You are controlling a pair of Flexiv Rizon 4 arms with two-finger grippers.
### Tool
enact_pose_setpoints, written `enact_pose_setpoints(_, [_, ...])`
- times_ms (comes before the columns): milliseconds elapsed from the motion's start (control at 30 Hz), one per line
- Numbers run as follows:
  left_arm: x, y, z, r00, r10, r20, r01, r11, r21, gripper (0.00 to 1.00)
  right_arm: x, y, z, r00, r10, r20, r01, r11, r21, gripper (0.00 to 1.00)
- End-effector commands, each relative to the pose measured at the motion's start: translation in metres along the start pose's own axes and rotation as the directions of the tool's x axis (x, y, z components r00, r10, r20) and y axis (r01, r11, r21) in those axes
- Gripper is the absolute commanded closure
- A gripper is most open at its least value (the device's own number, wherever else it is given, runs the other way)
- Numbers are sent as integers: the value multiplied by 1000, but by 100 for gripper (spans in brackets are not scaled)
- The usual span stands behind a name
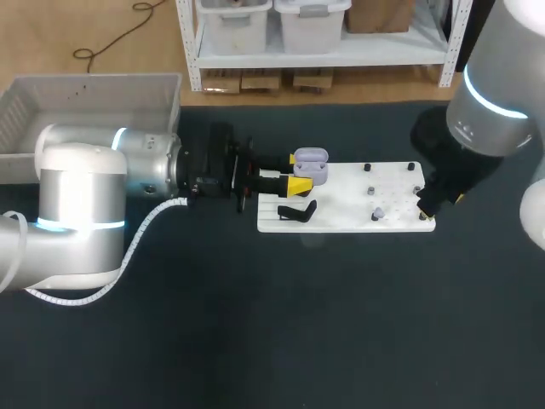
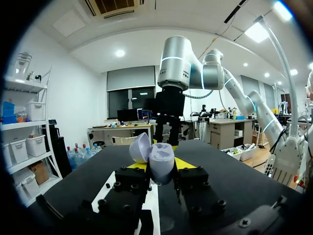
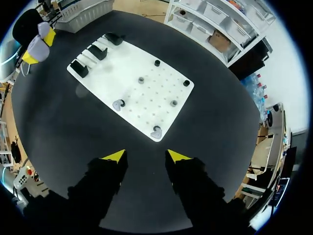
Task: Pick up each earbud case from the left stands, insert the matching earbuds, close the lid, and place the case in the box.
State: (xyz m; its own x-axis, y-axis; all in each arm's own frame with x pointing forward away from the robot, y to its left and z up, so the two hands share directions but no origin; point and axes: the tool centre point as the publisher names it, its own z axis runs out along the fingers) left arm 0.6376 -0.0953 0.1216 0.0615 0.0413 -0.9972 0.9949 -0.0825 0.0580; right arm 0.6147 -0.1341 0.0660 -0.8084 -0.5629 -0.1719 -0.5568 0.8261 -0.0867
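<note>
Left end effector (image 2: 161, 164) clamped on open-lidded earbud case (image 1: 311, 164); hold it level, lid clear. Right end effector (image 3: 145, 155), fingers apart & empty, should drop squarely over earbud (image 3: 156, 132) just ahead.

My left gripper (image 1: 298, 175) and its case (image 1: 311, 164) crowd the board's (image 1: 349, 220) left edge above the stands (image 1: 296, 212). Pegs (image 1: 368, 168) dot its right half. The table (image 1: 298, 324) toward its near edge lies open.

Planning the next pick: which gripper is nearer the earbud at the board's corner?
Right. Right gripper hovers over the earbud; left gripper, holding the earbud case, is at the board's opposite end.
</note>
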Motion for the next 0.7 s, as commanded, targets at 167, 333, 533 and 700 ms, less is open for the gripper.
enact_pose_setpoints(167, [1, 0, 0, 1000, 1, 1, -1, 1000, -2, 100, -12, -2, 25, 999, -16, -32, 17, 999, 28, 35])
enact_pose_setpoints(333, [1, 0, 0, 1000, 1, 1, -1, 1000, -2, 100, -11, -5, 37, 999, -22, -43, 25, 998, 55, 24])
enact_pose_setpoints(533, [1, 0, 0, 1000, 1, 1, -1, 1000, -2, 100, -8, -12, 45, 999, -6, -43, 9, 997, 71, 41])
enact_pose_setpoints(700, [1, 0, 0, 1000, 1, 1, -1, 1000, -2, 100, -7, -15, 49, 999, 4, -36, -1, 996, 90, 50])
